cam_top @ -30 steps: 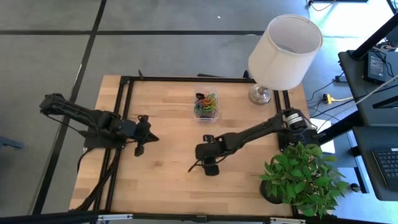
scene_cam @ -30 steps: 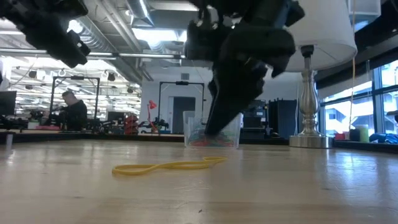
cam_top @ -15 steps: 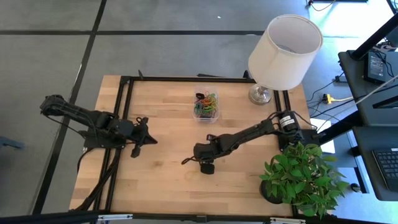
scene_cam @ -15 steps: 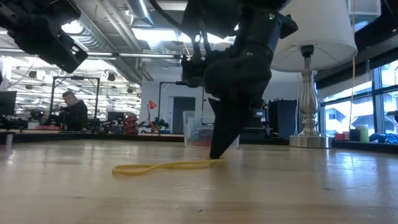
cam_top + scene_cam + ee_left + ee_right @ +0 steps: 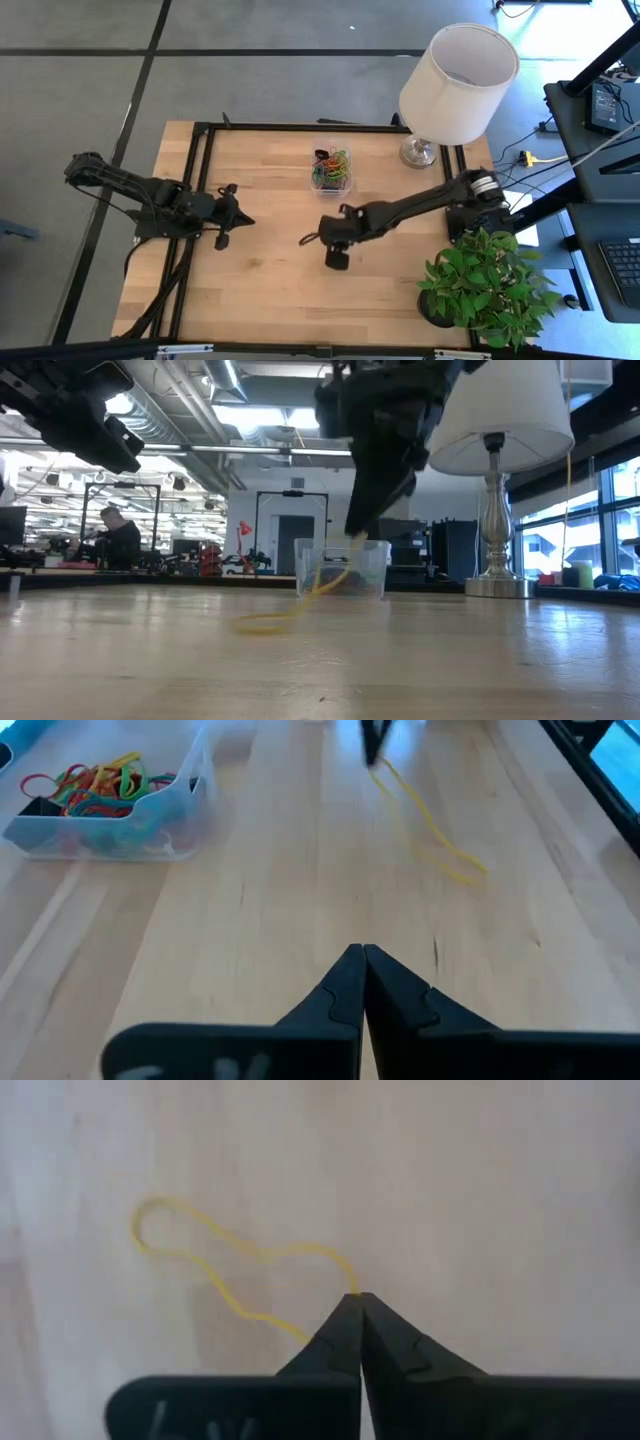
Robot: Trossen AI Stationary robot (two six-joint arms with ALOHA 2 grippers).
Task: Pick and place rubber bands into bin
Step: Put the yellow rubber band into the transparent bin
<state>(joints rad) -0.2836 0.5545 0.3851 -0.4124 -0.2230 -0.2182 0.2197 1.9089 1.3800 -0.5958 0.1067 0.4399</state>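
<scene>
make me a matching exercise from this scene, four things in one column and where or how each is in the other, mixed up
Things:
1. yellow rubber band
2. bin
3. left gripper
4. lamp

States:
A. shut and empty, over the table's left side
B. at the table's far right corner
C. pinched at one end by the right gripper, the other end trailing down to the wood
D. holds a heap of coloured rubber bands

Pairs: 1-C, 2-D, 3-A, 4-B

two dark jointed arms (image 5: 140,190), tapered black fingers (image 5: 345,1335)
</scene>
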